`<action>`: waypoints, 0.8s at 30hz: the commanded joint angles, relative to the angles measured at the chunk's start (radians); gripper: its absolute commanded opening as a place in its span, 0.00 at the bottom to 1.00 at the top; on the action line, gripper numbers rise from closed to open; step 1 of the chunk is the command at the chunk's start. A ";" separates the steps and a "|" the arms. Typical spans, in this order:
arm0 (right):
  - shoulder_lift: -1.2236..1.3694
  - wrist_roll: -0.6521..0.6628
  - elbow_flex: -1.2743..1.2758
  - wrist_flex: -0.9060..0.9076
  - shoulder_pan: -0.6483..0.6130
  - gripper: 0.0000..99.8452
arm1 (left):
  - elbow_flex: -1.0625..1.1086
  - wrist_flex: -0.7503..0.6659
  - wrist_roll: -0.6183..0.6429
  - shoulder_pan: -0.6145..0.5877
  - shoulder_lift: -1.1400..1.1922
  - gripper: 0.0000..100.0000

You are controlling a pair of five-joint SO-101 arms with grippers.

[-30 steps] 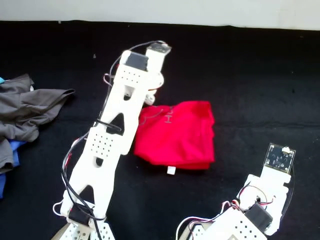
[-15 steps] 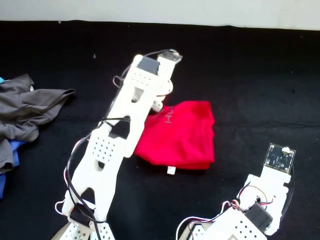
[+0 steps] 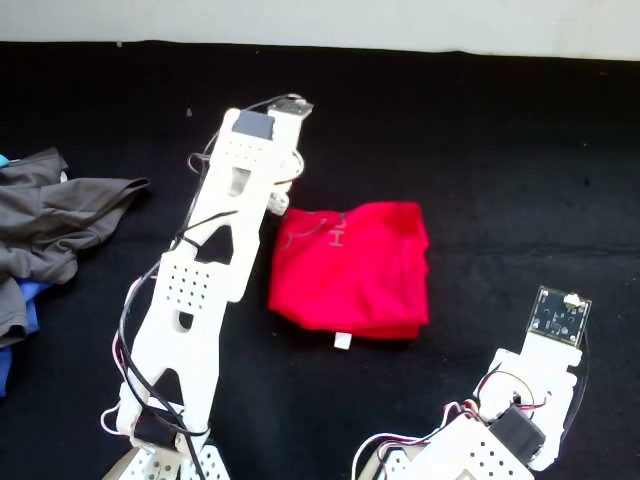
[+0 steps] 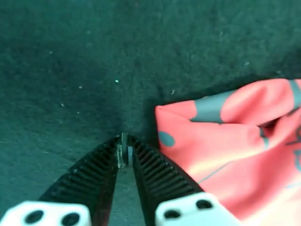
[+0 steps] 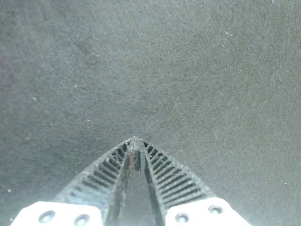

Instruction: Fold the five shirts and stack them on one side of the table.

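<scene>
Red shirt (image 3: 355, 270) apparently folded, lying mid-table. Left gripper (image 4: 123, 150) pinched shut, empty, beside its corner; right gripper (image 5: 135, 157) likewise closed over bare table (image 3: 500, 150). Next, probably: slide it aside, then fetch the grey shirt (image 3: 50, 215).

Looks like a robotics lab or a maker's test bench rather than a home. Shows in the surface (image 3: 520, 160), draped edge to edge in plain black cloth against a bare pale wall (image 3: 400, 20). Shows too in the left arm (image 3: 195, 290) and right arm (image 3: 480, 445), built of white perforated plates with servos left uncovered, loose wires (image 3: 468, 410) looping along the outside, and a bare circuit board (image 3: 560, 316) fixed at the right wrist. Holds few household things: a folded red shirt (image 3: 355, 265), and a crumpled grey pile (image 3: 50, 215) over something blue (image 3: 28, 310).
</scene>
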 commanded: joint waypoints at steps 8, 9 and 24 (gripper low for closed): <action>-0.010 0.008 0.143 0.004 -0.004 0.01 | -0.001 0.097 0.006 0.133 -0.185 0.01; -0.010 0.008 0.143 0.004 -0.004 0.01 | -0.001 0.094 0.006 0.147 -0.183 0.01; -0.010 0.008 0.143 0.005 -0.004 0.01 | -0.005 -0.040 0.002 0.045 -0.025 0.01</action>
